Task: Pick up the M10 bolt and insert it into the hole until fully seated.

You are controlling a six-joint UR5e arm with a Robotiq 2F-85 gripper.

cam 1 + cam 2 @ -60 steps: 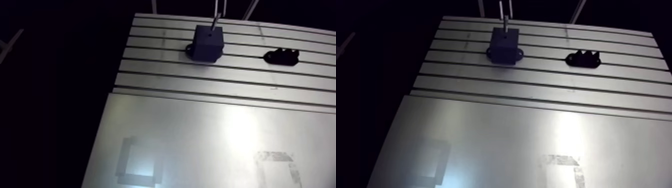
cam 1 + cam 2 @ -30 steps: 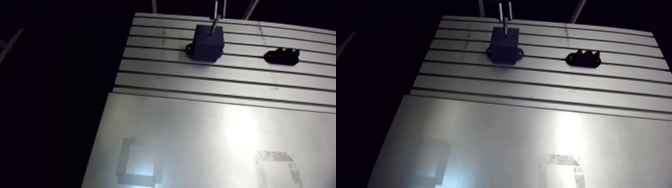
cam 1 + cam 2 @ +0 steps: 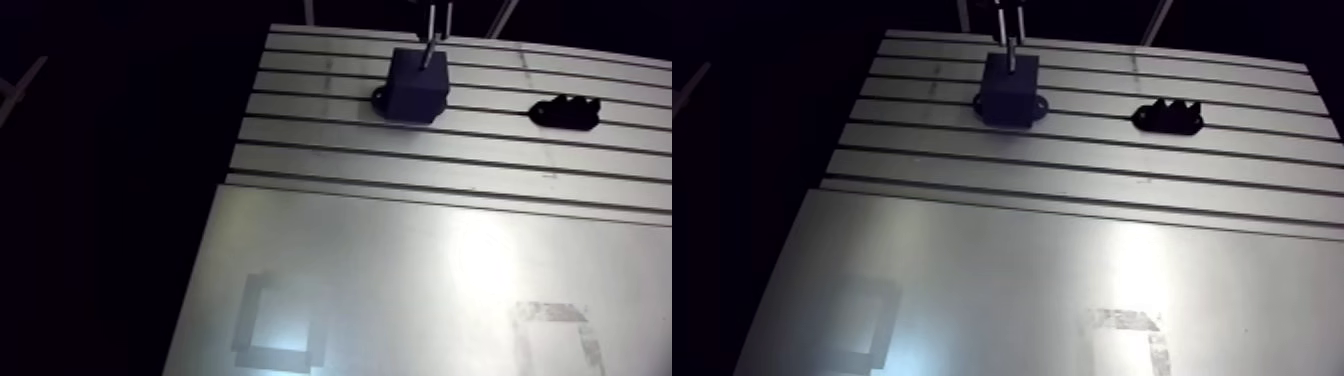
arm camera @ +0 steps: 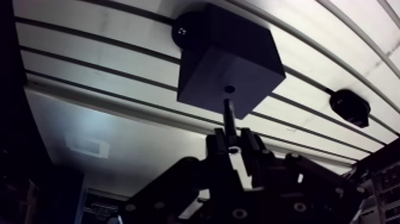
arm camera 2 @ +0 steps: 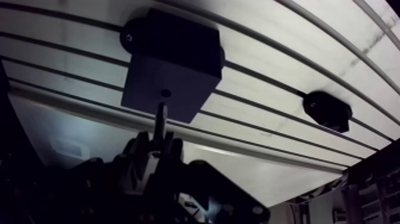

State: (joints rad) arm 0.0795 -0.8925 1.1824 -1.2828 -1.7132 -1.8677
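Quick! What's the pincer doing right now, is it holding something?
Pincer: shut on the bolt, whose tip points at the hole in the black block.

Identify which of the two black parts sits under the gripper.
The cubic block, its top hole ahead of the held bolt; the low notched holder lies aside.

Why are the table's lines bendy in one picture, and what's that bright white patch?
Wrist view: the wide-angle lens bends the straight slots of the table into curves. Arm view: the white patch is light glaring off the smooth plate, and the block is so dark it shows hardly any detail.
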